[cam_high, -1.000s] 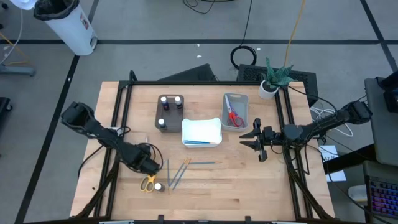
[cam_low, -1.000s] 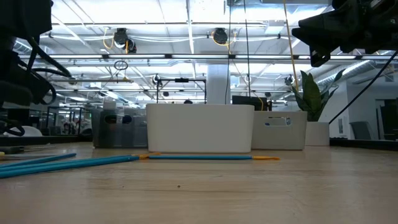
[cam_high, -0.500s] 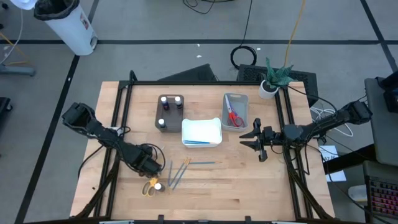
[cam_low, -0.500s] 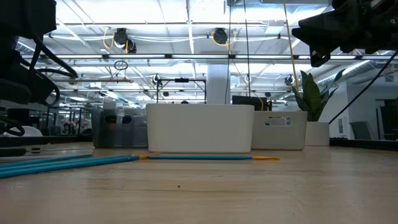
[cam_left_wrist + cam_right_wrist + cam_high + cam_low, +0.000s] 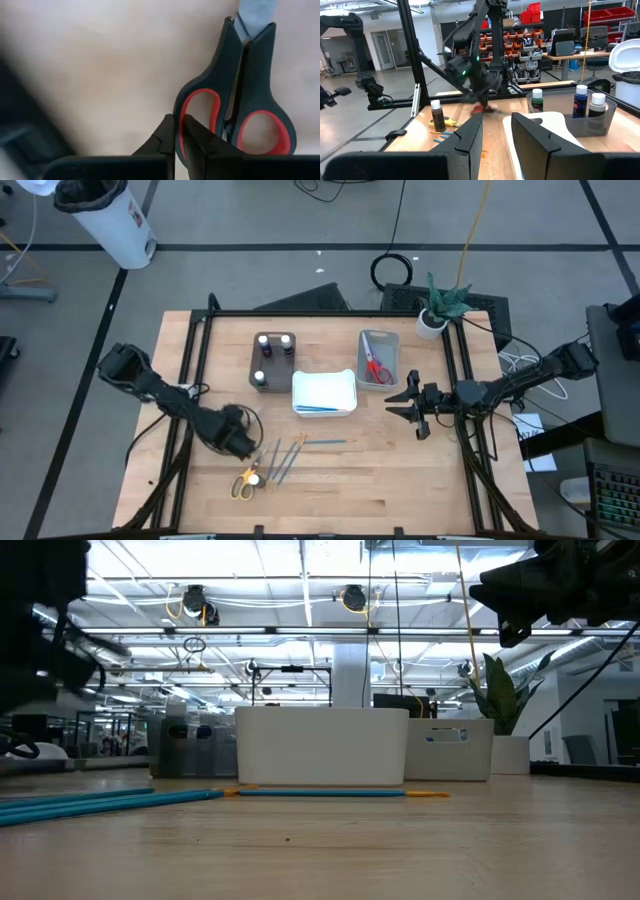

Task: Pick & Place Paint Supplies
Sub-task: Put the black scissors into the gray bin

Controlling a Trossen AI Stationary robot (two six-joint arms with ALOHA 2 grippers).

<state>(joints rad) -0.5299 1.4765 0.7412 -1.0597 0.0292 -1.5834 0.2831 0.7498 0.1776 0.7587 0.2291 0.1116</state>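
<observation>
I watch red-handled scissors [image 5: 239,105] hang pinched by one handle loop in the left gripper [image 5: 178,131], its jaws nearly closed, above the tabletop [image 5: 400,480] near the yellow scissors [image 5: 241,485] and brushes [image 5: 284,459]. The right gripper [image 5: 408,406] hovers beside the grey tray [image 5: 394,340], jaws parted and empty.

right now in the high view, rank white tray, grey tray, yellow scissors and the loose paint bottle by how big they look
1. white tray, narrowly largest
2. grey tray, close behind
3. yellow scissors
4. loose paint bottle, smallest
</observation>
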